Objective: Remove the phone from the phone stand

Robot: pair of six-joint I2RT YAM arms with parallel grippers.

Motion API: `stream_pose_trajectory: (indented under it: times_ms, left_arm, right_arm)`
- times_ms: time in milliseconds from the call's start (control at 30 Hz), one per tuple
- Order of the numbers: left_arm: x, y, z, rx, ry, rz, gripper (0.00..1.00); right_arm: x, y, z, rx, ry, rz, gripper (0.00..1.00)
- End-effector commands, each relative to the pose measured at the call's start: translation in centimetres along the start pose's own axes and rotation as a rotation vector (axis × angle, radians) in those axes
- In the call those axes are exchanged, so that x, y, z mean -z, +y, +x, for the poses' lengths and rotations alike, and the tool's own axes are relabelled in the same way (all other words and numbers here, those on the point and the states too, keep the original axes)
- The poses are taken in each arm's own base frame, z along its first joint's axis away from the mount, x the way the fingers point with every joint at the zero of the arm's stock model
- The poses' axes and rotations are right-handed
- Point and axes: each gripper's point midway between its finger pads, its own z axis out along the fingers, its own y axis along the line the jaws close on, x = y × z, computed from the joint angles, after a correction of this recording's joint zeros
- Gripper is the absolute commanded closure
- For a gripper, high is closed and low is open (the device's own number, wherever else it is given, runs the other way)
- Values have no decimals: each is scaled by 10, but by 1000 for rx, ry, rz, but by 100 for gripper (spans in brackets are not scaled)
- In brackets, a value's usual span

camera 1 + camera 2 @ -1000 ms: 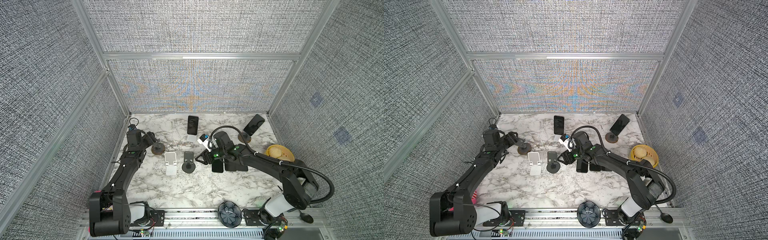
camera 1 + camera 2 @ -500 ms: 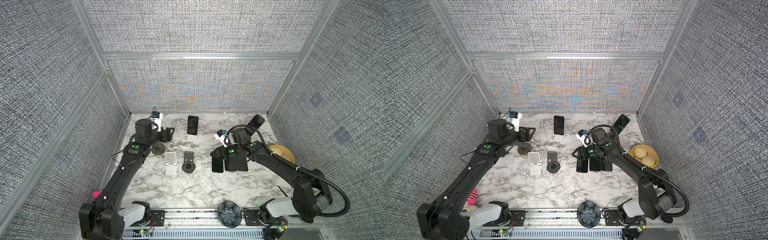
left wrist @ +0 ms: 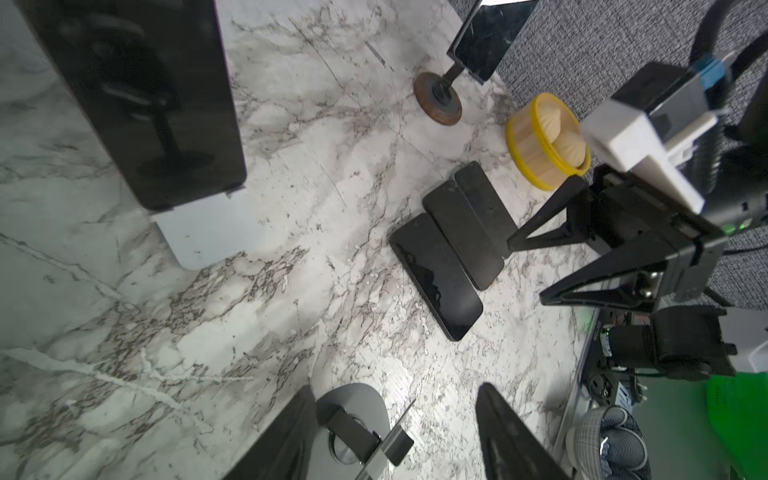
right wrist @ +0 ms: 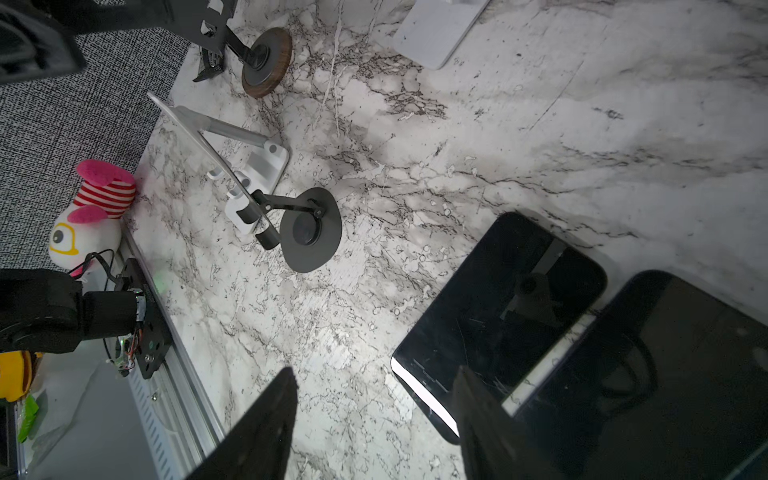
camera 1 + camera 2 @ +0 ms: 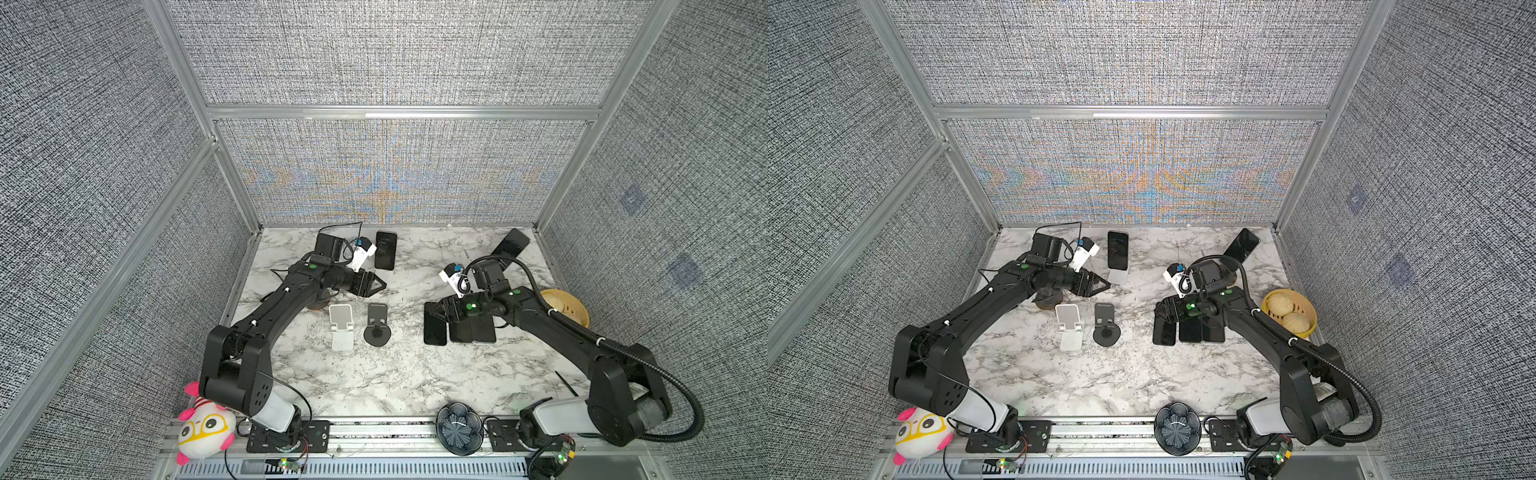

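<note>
A row of flat phones [image 5: 461, 330] is lying on the surface [image 5: 395, 374] directly under the right pincer [image 3: 525, 273], whose jaws are standing apart and gripping nothing. Just short of the left pincer [image 5: 380, 285], the white stand [image 5: 341, 328] and the black stand [image 5: 377, 328] are sitting empty, so much of the clearing looks done. The left pincer is hovering released, jaws parted and empty. Just beyond its tips, a propped phone [image 5: 385, 250] is leaning on a pale stand [image 3: 199, 232]. Behind the right pincer, a corner phone [image 5: 511, 243] is also resting on its stand. By this reading, those two are waiting to be lifted off.
</note>
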Motion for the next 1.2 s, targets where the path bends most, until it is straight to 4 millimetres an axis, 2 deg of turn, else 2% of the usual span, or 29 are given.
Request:
stream_pose_trajectory:
  times_ms: [0, 233, 633, 767, 900, 1067, 1167]
  left_arm:
    - [-8, 3, 23, -4, 76, 6, 37]
    - [-18, 7, 44, 11, 123, 7, 51]
    - [-30, 16, 57, 4, 182, -11, 69]
    - [-31, 17, 52, -6, 168, -12, 85]
    - [-31, 16, 44, -18, 146, -16, 95]
    - [-25, 11, 25, -37, 97, -13, 100]
    - [-19, 17, 8, -39, 60, -71, 100]
  right_arm:
    - [1, 5, 3, 12, 17, -26, 39]
    - [3, 3, 3, 20, 20, -12, 39]
    - [4, -2, 1, 13, 21, 12, 39]
    - [4, -4, 2, 6, 27, 25, 39]
    - [3, -9, 4, 1, 33, 44, 39]
    - [4, -11, 3, -5, 36, 50, 39]
    - [4, -11, 3, -4, 36, 52, 39]
